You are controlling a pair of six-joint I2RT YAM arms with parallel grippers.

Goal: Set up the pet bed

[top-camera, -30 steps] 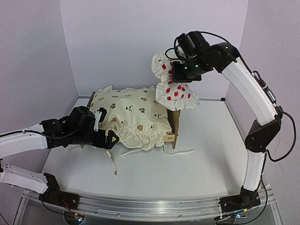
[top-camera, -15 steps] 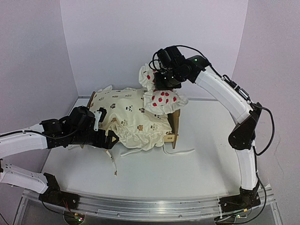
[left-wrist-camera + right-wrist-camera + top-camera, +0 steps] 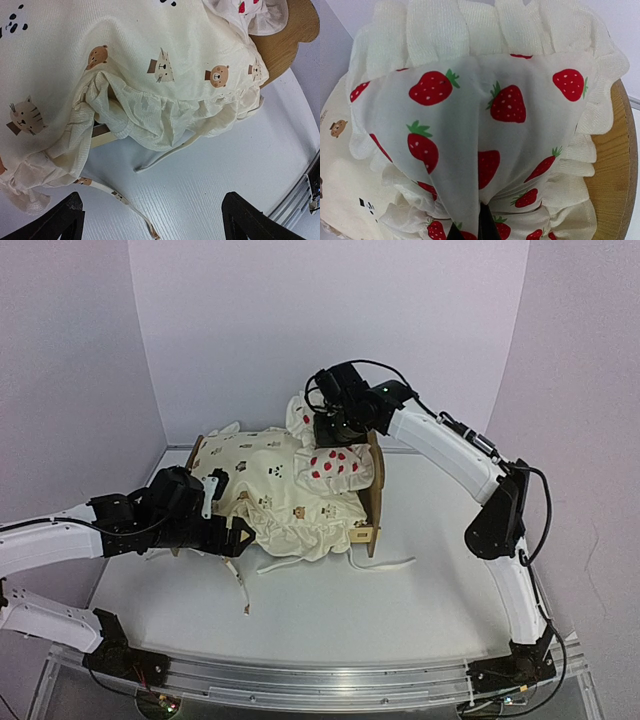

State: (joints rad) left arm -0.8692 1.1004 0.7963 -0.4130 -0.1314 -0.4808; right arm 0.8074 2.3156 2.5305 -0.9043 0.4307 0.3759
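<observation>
Well, a cream cushion (image 3: 275, 485) with animal prints covers most of the pet bed (image 3: 373, 502), which sits toward the back of the white desk (image 3: 420, 590). Only its wooden end boards show. A strawberry pillow (image 3: 335, 465) hangs at the cushion's right end, just beside the curvy board, pinched by the right hand (image 3: 333, 435). The left hand (image 3: 232, 537) is spread wide by the cushion's near ruffle, holding nothing. Loose ties (image 3: 385, 564) trail across the desk. Plain pale walls (image 3: 230, 330) close in three sides.
</observation>
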